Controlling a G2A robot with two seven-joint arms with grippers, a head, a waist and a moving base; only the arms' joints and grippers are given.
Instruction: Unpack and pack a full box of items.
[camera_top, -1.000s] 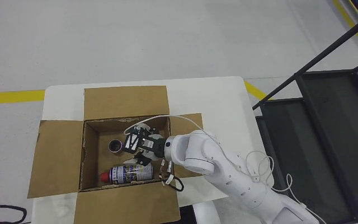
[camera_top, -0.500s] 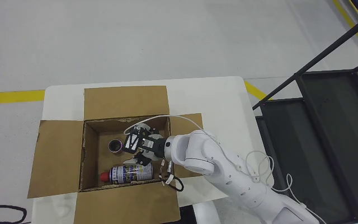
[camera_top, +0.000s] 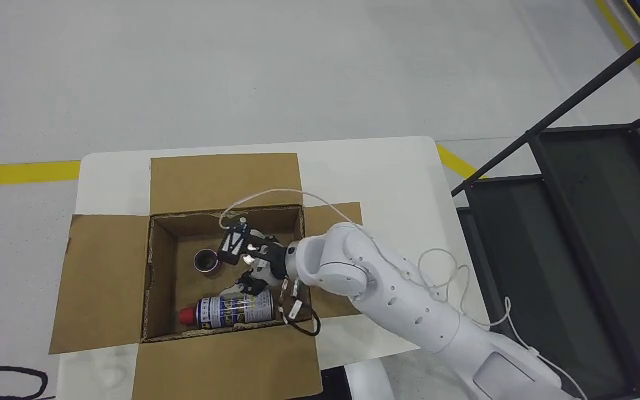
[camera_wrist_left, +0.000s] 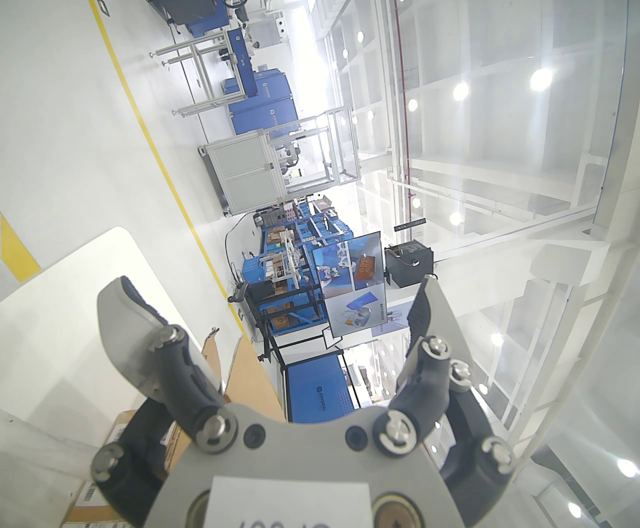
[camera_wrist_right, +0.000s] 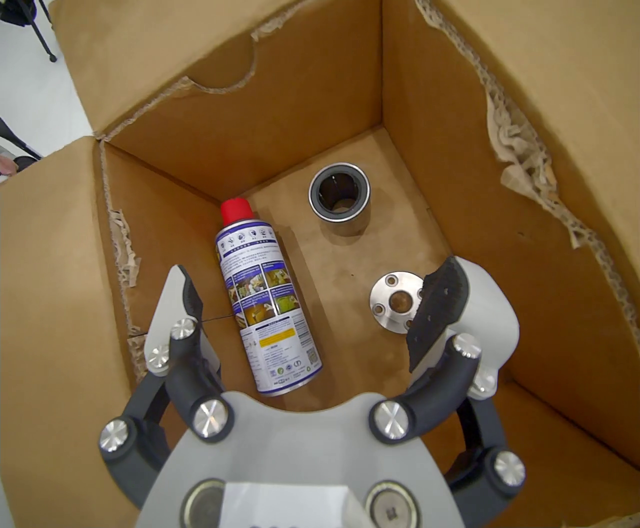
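- Blue-and-white spray can with red cap (camera_top: 235, 308), at 6 o'clock inside the brown cardboard box (camera_top: 110, 285): a printed label with small pictures, its lettering too small to read.

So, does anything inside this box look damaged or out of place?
Yes: the cardboard box is damaged. Its inner layer is torn ragged along the flap folds, with shreds hanging on two sides. The spray can lies on its side on the box floor, not upright. I see no spill.
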